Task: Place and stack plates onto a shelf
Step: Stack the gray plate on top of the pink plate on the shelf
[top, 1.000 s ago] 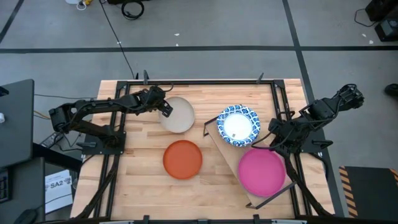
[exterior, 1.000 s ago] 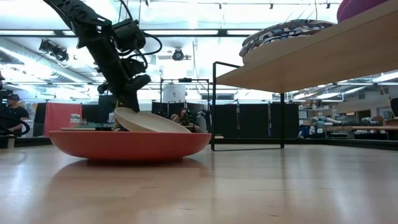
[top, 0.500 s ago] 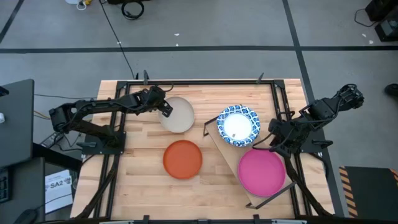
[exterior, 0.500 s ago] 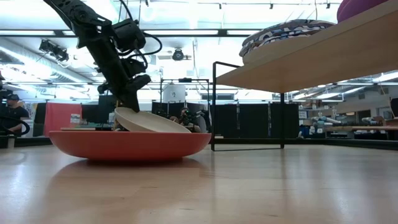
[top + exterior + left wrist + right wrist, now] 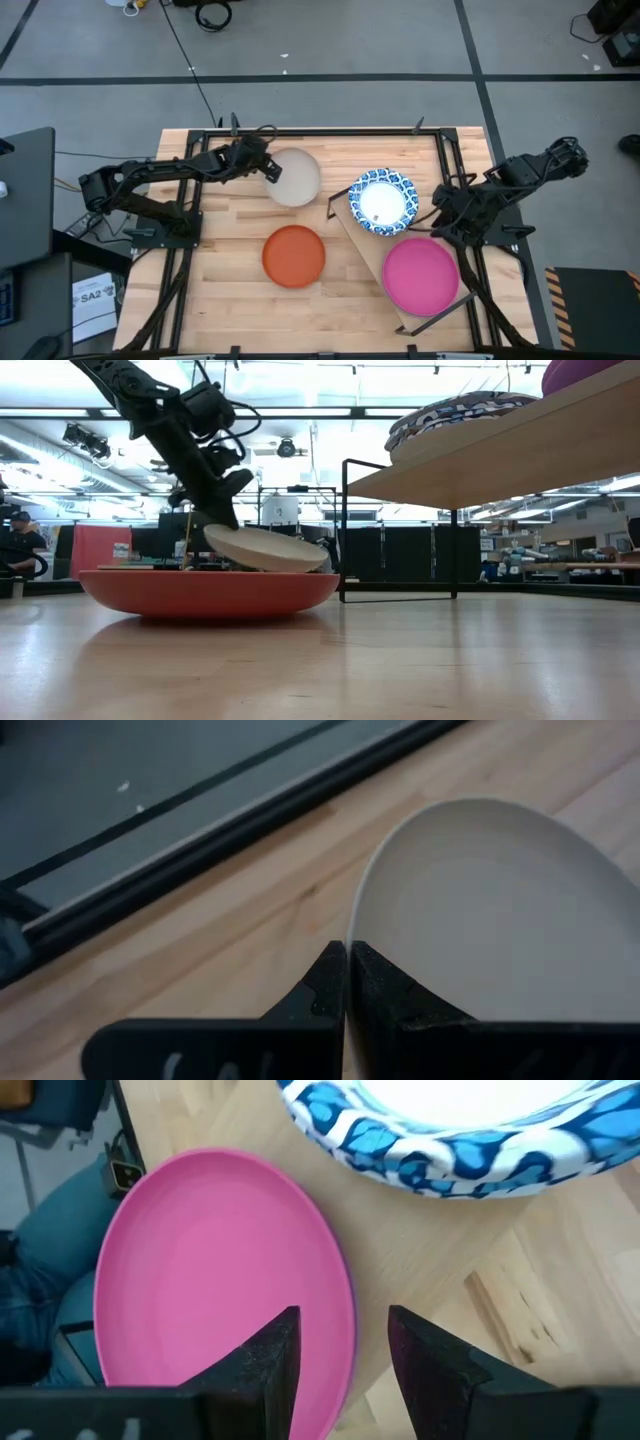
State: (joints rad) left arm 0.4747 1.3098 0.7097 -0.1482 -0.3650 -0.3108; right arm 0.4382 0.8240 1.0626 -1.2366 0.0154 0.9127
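My left gripper [image 5: 262, 166] is shut on a cream-coloured plate [image 5: 295, 177] over the far left part of the table; the low view shows this plate [image 5: 266, 548] tilted behind the orange-red plate [image 5: 210, 593]. The orange-red plate [image 5: 294, 256] sits flat on the tabletop. On the shelf [image 5: 370, 245] rest a blue-and-white plate [image 5: 382, 201] and a pink plate [image 5: 421, 277]. A purple edge shows under the pink plate [image 5: 215, 1270]. My right gripper [image 5: 345, 1355] is open, hovering over the pink plate's rim beside the blue-and-white plate [image 5: 450, 1150]. My left gripper pinches the cream plate's rim [image 5: 352, 935] between its two fingers, at the plate's left side. The fingers come from the table's left, slanting down. The plate is tilted, held side higher, free side [image 5: 318, 563] lower; whether that side touches the table I cannot tell.
A black metal frame [image 5: 320, 132] runs around the tabletop's edges. The shelf stands slantwise on thin black legs [image 5: 344, 530] at the table's right half. Bare tabletop lies between the orange-red plate and the near edge.
My left gripper has risen and moved a little toward the table's far and right edges, carrying the cream plate with it. The plate now sits higher and farther right, still tilted, where before it lay lower behind the orange-red plate.
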